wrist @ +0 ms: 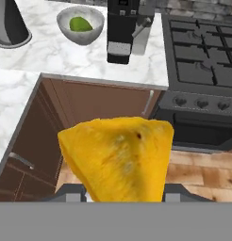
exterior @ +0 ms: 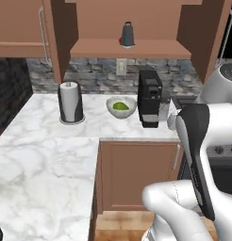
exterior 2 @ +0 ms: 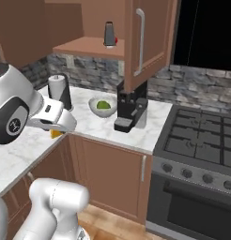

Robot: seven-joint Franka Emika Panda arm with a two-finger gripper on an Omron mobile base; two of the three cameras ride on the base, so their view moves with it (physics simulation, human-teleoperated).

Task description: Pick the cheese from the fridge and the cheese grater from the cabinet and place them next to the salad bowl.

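We carry cheese (wrist: 119, 157) pinched in fingers (wrist: 125, 196), near side of tabletop (exterior: 42, 155), short of salad bowl (exterior: 121, 107). Cheese grater (exterior: 127, 35) waits on open cabinet (exterior 2: 89, 28) shelf: placing and second fetch remain.

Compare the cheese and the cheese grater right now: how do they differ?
The cheese is a yellow-orange wedge; the cheese grater is dark grey, tapered, with a loop handle. The cheese is held in the claw out over the floor; the cheese grater stands upright on the open cabinet shelf. Neither is beside the salad bowl yet.
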